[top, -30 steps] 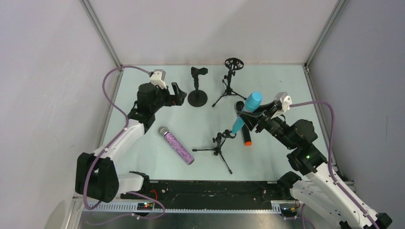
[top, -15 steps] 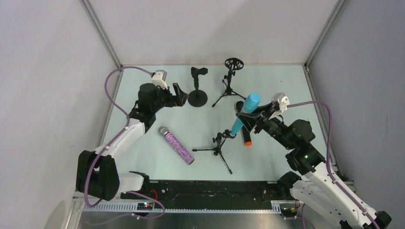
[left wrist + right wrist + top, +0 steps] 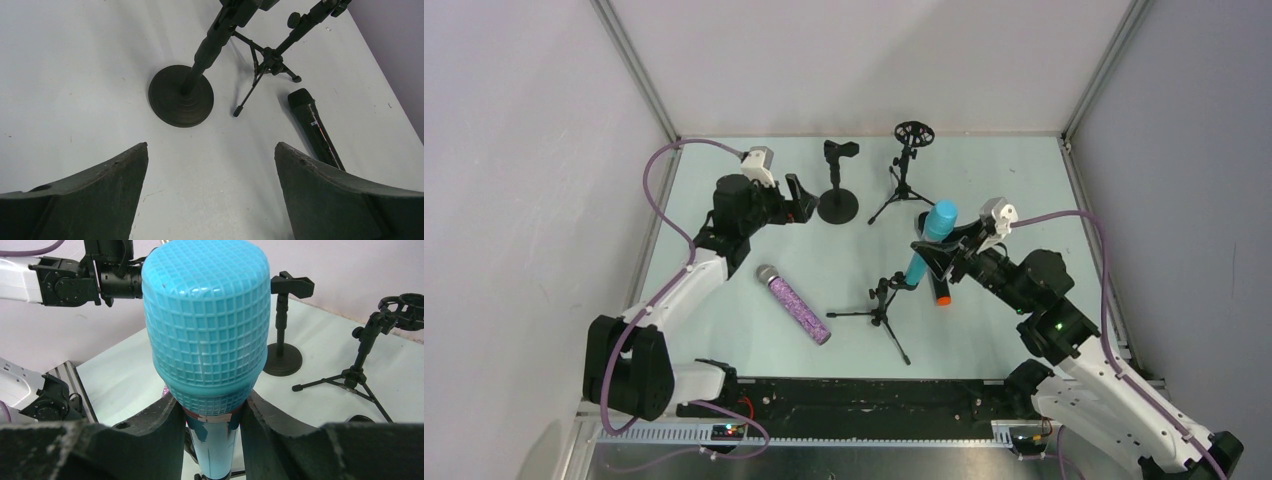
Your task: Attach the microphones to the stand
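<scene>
Microphone of turquoise plastic, mesh-headed (image 3: 941,218), clenched in the right gripper (image 3: 938,256), has slid closer above the low black tripod stand (image 3: 880,303), so seating looks near; left gripper (image 3: 798,200) gapes empty well beyond that stand.

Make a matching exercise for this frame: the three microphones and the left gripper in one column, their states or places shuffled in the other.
1 turquoise mic
2 purple glitter mic
3 black mic with orange end
4 left gripper

A open, facing the round-base stand
B lying left of the near tripod
C clamped in the right gripper
D lying right of the near tripod

Pairs: 1-C, 2-B, 3-D, 4-A
</scene>
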Motion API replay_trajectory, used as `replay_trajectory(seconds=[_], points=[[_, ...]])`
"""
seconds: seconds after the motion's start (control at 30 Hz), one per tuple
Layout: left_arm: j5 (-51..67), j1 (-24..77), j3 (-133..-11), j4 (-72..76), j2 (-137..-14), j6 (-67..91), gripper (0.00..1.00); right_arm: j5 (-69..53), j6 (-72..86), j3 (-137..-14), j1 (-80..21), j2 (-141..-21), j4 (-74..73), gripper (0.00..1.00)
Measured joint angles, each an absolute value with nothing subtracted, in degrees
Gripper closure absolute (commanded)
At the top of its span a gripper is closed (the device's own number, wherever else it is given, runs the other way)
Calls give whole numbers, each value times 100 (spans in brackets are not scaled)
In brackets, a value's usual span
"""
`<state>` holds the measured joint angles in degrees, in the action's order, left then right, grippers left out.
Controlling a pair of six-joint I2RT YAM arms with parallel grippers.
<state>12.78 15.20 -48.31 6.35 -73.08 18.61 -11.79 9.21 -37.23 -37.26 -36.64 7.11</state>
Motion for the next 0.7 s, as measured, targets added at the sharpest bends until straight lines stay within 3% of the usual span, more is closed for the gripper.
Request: replay_trajectory(seconds=[0.7], points=[[1291, 1520, -4831, 635, -7310, 1863, 0, -1118, 552, -3428, -3992, -3667, 1017, 100]])
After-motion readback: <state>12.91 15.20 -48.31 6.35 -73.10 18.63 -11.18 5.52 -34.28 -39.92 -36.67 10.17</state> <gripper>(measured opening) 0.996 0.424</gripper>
